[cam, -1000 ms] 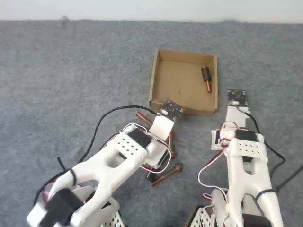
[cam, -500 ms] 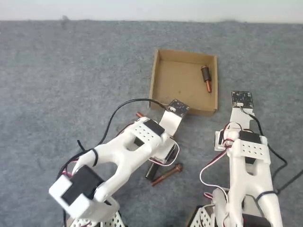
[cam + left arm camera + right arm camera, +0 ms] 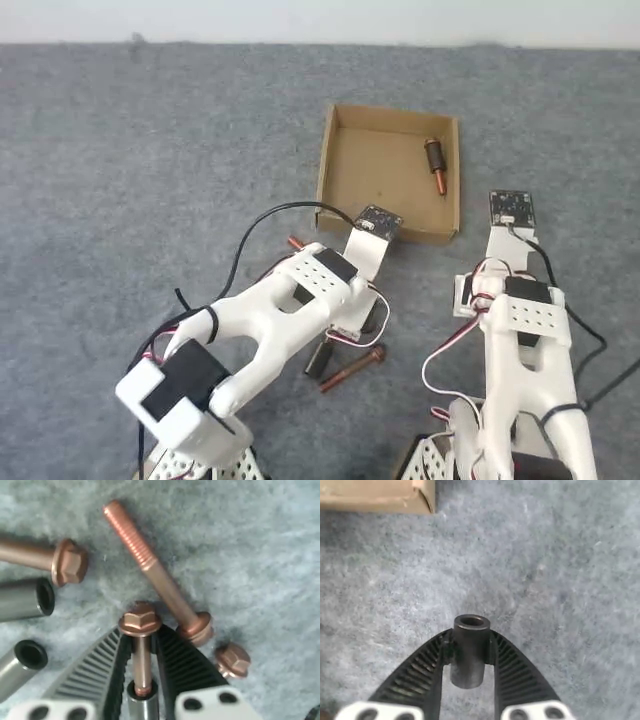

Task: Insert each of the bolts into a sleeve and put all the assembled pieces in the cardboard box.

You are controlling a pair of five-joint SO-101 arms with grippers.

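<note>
My left gripper (image 3: 141, 635) is shut on a copper bolt (image 3: 141, 645), hex head outward; its tip meets a dark sleeve end (image 3: 142, 700) deep between the jaws. It hangs just over a pile of loose bolts (image 3: 160, 582) and grey sleeves (image 3: 25, 597). Seen from above, the left arm (image 3: 300, 310) covers most of that pile, in front of the cardboard box (image 3: 325, 170). One assembled piece (image 3: 436, 165) lies in the box. My right gripper (image 3: 470, 637) is shut on a dark sleeve (image 3: 470, 652), held over bare carpet near the box corner (image 3: 375, 495).
A bolt (image 3: 352, 367) and a dark sleeve (image 3: 318, 357) lie beside the left arm on the grey carpet. Another bolt tip (image 3: 294, 242) pokes out near the box's front. The right arm (image 3: 515, 310) stands right of the pile.
The left arm has shifted slightly forward and to the right over the pile, uncovering more of a dark sleeve beside the loose bolt. The right arm shifted slightly, then stayed still.
</note>
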